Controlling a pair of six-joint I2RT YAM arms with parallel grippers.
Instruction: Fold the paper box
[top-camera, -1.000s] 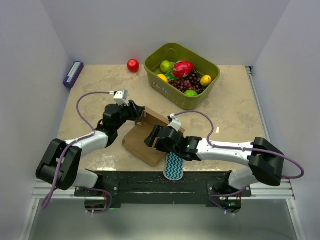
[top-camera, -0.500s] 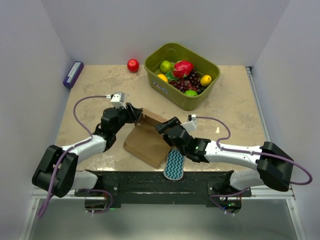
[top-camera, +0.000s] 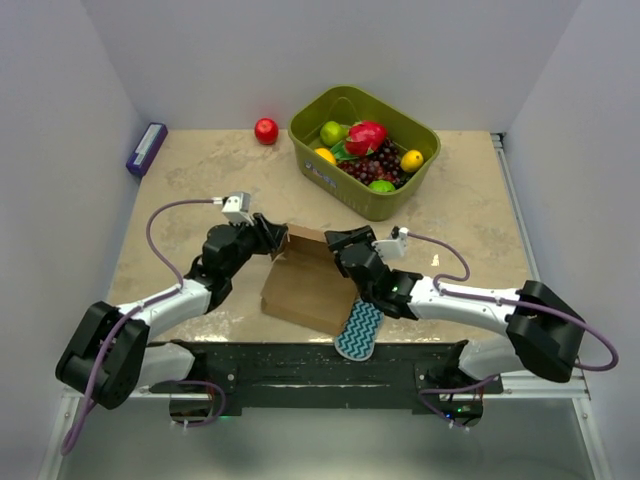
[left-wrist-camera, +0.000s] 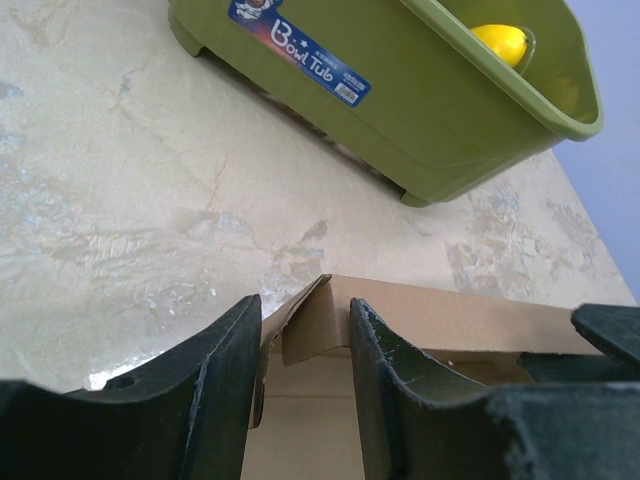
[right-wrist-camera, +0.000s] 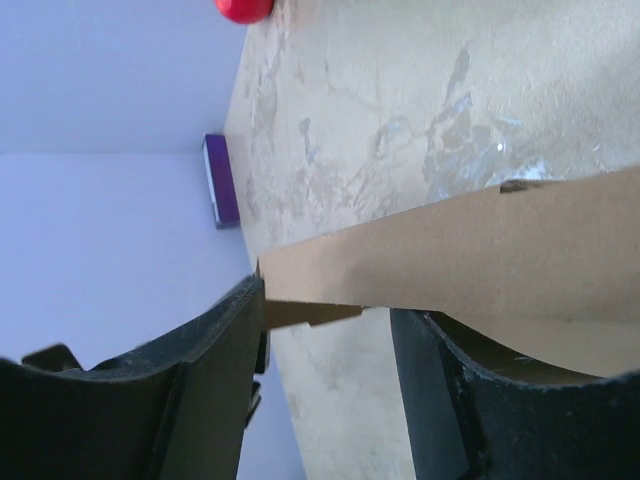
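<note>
Between the fingers (left-wrist-camera: 225, 370) of the left gripper (top-camera: 272, 238) sits the far-left corner of the paper box (top-camera: 310, 290). A short flap and the end of the raised back wall fill the gap, so this hand looks clamped on the cardboard, as it was a second ago. It has only drifted a little with the box.

The real change is on the other side. The right gripper (top-camera: 343, 243) has left the flat middle panel and come up to the far-right end of that same back wall. Its jaws are narrowing but not closed. From the wrist, the wall's edge and a small tab lie in the gap, with clear space beside each finger (right-wrist-camera: 210, 370), so nothing is held yet.

Beneath and behind both hands, the box has slid and turned slightly toward the right arm, lying flat-bottomed on the table (top-camera: 200, 180). Its near corner is just beside the teal sponge (top-camera: 358, 330), and it is well short of the green basket (top-camera: 390, 205).

With a hand now at each end of one wall, my judgement is that the fold is at an early stage. The wall is up, while the corner flaps look untucked and the other sides still lie flat.
</note>
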